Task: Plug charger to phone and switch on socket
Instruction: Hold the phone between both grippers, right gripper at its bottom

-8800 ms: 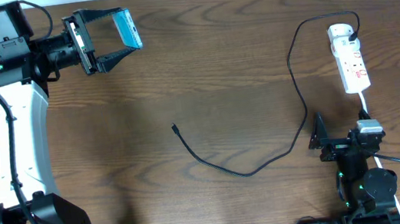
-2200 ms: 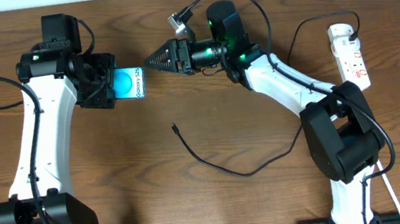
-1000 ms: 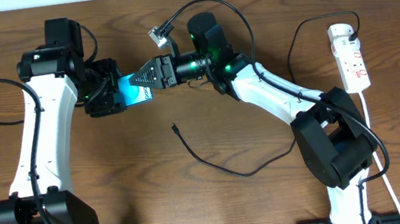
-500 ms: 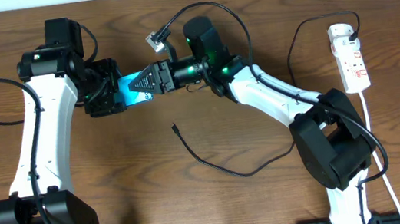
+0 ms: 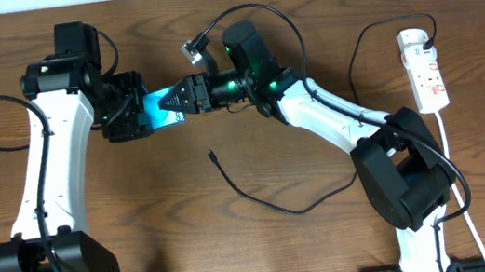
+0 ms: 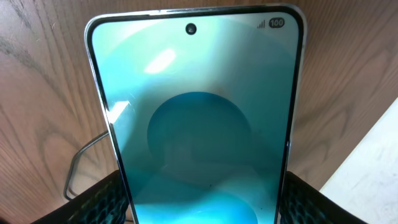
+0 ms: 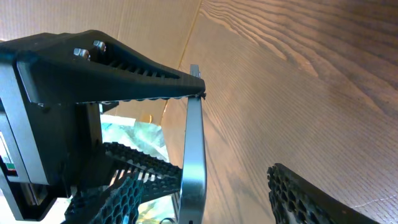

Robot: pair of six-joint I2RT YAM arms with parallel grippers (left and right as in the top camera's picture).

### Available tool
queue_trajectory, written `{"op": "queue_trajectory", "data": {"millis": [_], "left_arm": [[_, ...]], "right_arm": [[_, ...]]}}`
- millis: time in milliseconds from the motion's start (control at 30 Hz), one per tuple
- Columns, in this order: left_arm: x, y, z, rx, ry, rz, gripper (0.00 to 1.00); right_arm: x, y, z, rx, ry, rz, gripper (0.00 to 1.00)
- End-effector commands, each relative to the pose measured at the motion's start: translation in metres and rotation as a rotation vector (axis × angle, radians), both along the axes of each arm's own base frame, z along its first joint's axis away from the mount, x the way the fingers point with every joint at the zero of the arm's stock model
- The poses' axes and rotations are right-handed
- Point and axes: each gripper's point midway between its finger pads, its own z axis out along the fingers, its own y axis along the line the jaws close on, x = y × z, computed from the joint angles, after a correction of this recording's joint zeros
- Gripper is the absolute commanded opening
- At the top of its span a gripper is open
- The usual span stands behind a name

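Left claw [image 5: 139,113] clamps phone [image 6: 199,124]; right claw [image 7: 239,134] agape against phone edge; charger [image 5: 271,209] loose on table [image 5: 268,259].

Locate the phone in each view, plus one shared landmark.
Overhead: phone left of centre, near the top.
Left wrist: phone fills the middle, screen facing the camera.
Right wrist: phone edge-on, a thin upright strip left of centre.
Shared landmark: the wooden table.

Cyan phone [image 6: 199,124] with round pattern, black charger [image 5: 270,206], white red-marked socket [image 5: 427,74].
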Motion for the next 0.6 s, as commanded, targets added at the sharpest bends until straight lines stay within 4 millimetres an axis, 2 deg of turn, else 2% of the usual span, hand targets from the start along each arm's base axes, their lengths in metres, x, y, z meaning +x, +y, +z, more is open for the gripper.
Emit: {"op": "queue_trajectory", "data": {"millis": [0,400,567], "left_arm": [[-0.0012,-0.0023,-0.0037,0.024,0.011,-0.02,0.07],[-0.0013,-0.0102,-0.0045,0.048,0.007,-0.043,0.07],[-0.0012,-0.0102,-0.0045,0.047,0.006,-0.043,0.07]], "right_arm": [[-0.0074,0.0105,0.0057,0.005,-0.022,0.015,0.64],[-0.01,0.0132,0.0061,0.005,-0.023,0.021,0.62],[-0.01,0.0132,0.0061,0.005,-0.023,0.021,0.54]]}}
